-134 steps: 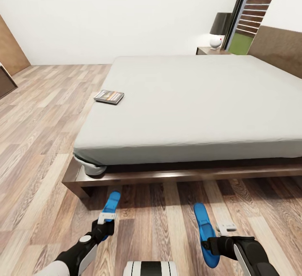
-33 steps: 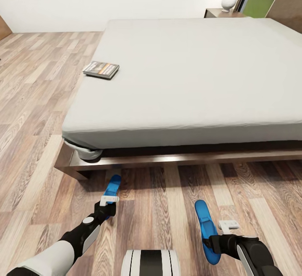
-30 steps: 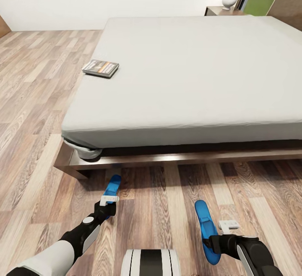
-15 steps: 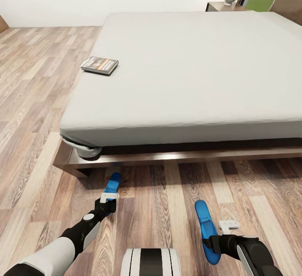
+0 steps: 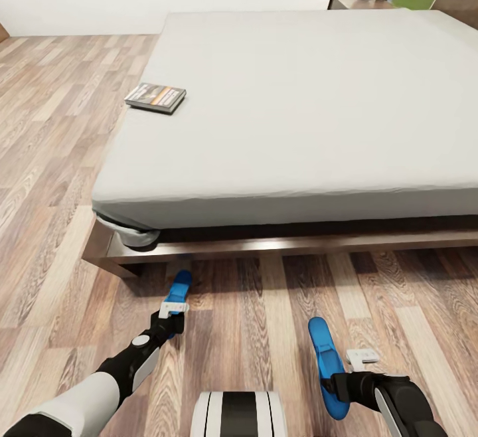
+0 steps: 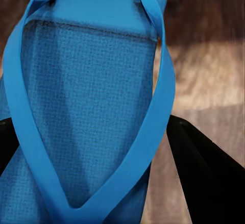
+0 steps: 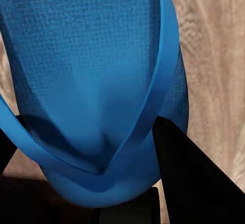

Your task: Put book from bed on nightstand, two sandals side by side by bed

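Two sandals (image 5: pixel 178 289) (image 5: pixel 325 364) over plank floor (image 5: pixel 265 331), beside bed (image 5: pixel 299 111).

The head view looks forward and steeply down from above, taking in the bed (image 5: pixel 299 105) at 12 o'clock and the floor (image 5: pixel 259 317) near the robot. Each wrist view sits very close behind a blue sandal (image 6: pixel 87 112) (image 7: pixel 97 81), looking along it toward the floor, the region shared with the head view.

Bright, even, soft light; a dark shadow lies under the bed (image 5: pixel 292 118) overhang. Head view sharp, wrist views close and slightly blurred.
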Available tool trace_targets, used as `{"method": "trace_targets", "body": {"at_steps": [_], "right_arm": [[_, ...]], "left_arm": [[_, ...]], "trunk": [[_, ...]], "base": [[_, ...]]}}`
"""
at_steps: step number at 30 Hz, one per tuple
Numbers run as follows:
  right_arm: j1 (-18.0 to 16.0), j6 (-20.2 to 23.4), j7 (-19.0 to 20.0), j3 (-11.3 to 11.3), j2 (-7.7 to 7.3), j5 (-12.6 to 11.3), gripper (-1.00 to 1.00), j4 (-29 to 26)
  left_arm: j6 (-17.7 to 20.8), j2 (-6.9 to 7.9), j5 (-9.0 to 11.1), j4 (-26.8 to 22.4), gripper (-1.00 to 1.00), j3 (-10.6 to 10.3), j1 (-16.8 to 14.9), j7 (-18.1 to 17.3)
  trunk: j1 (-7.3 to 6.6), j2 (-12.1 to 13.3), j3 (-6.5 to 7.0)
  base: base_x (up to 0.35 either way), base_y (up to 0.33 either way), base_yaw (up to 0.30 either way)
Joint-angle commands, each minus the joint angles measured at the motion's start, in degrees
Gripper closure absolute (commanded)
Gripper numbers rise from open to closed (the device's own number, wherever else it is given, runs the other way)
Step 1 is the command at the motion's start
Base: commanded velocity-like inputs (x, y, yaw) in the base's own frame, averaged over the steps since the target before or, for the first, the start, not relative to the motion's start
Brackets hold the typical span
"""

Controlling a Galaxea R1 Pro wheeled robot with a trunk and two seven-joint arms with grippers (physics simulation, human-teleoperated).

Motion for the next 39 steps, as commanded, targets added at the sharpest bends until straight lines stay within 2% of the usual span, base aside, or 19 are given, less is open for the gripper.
{"method": "trace_targets", "body": {"at_steps": [1,5,15,18,33,36,39], "right_arm": [[0.0,0.3,0.0,0.0,0.0,0.0,1.0,-0.1],[0.0,0.3,0.0,0.0,0.0,0.0,1.0,-0.1],[-0.1,0.3,0.0,0.0,0.0,0.1,1.0,-0.1],[-0.1,0.3,0.0,0.0,0.0,0.1,1.0,0.0],[-0.1,0.3,0.0,0.0,-0.08,0.1,1.0,0.1],[-0.1,0.2,-0.1,0.0,-0.09,0.1,1.0,0.2],[-0.1,0.2,-0.1,0.0,-0.09,0.1,1.0,0.2]], "left_arm": [[-0.2,0.04,0.6,0.1,1.0,-0.3,-0.1,-0.2],[-0.2,0.01,0.6,0.1,1.0,-0.4,-0.4,-0.2],[-0.2,-0.06,0.6,-0.1,1.0,-0.4,-0.5,-0.2],[-0.2,-0.05,0.6,-0.4,1.0,-0.4,-0.5,-0.2],[-0.2,-0.12,0.6,-0.9,1.0,-0.4,-0.5,-0.2],[-0.2,-0.13,0.6,-0.9,1.0,-0.4,-0.5,-0.2],[-0.2,-0.13,0.6,-0.9,1.0,-0.4,-0.5,-0.2]], "trunk": [[0.02,0.0,-0.25],[0.12,-0.1,-1.14],[0.12,-0.1,-1.14],[0.2,-0.1,-1.81],[0.2,-0.1,-1.81],[0.27,-0.2,-2.47],[0.27,-0.2,-2.47]], "base": [[0.0,0.0,0.0],[0.0,0.0,0.0],[0.0,0.0,0.0],[0.0,0.0,0.0],[0.0,0.0,0.0],[0.0,0.0,0.0],[0.0,0.0,0.0]]}}
